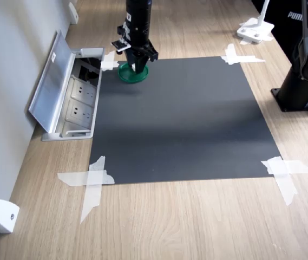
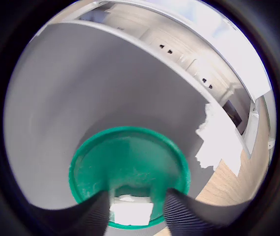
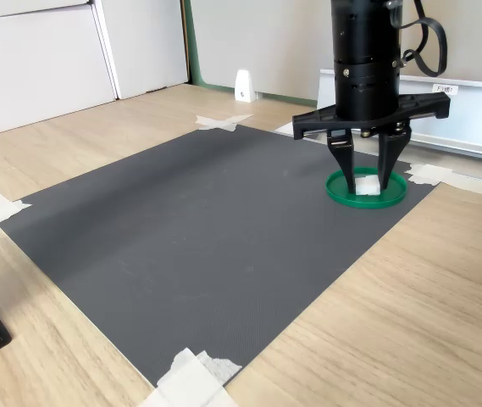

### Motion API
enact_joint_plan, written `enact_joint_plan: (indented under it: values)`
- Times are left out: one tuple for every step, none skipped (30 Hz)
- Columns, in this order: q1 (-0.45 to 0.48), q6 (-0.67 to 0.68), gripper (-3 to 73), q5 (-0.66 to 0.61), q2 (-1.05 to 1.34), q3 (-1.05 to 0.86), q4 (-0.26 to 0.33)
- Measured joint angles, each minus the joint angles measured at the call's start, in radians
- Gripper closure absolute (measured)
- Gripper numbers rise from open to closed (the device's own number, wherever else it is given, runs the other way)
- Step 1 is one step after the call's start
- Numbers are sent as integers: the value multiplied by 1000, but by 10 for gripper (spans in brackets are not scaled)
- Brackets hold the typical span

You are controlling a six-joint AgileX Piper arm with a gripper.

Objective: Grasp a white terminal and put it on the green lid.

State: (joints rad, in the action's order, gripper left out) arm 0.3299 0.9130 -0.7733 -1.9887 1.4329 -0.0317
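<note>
The green lid (image 1: 128,76) (image 2: 130,164) (image 3: 397,192) lies at a far corner of the black mat (image 1: 181,122) (image 3: 198,229). The white terminal (image 2: 131,212) (image 3: 366,183) rests on the lid, between the two fingertips. My gripper (image 1: 135,66) (image 2: 132,209) (image 3: 366,186) points straight down over the lid, open, its fingers a little wider than the terminal. A narrow gap shows beside the terminal in the wrist view. In the first exterior view the terminal is hidden behind the fingers.
An open metal socket box (image 1: 70,95) (image 3: 469,110) sits in the table just beyond the lid. White tape strips (image 1: 91,181) hold the mat's corners. A white wedge piece (image 1: 3,215) lies near the wall, and a black base (image 1: 305,76) stands at the first exterior view's right.
</note>
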Motion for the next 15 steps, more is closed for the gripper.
enact_joint_plan:
  values:
    - [0, -12, 139, 0, 0, 0, 1]
    - [0, -19, 95, -1, 1, 0, 4]
    - [0, -24, 57, -5, 3, 0, 9]
    - [0, -27, 32, -10, 10, 0, 17]
    - [0, -31, 8, -18, 23, 0, 32]
    - [0, -36, -7, -26, 44, -1, 46]
    - [0, -41, -14, -30, 72, -2, 66]
    - [0, -46, -16, -34, 107, -2, 89]
    - [0, -52, -13, -38, 147, -2, 113]
    - [0, -58, -4, -46, 193, -2, 137]
    - [0, -64, 11, -58, 243, -2, 157]
    - [0, -67, 33, -68, 295, -4, 178]
    - [0, -69, 56, -77, 337, -5, 193]
    - [0, -73, 94, -83, 392, -10, 211]
    - [0, -77, 141, -84, 447, -19, 228]
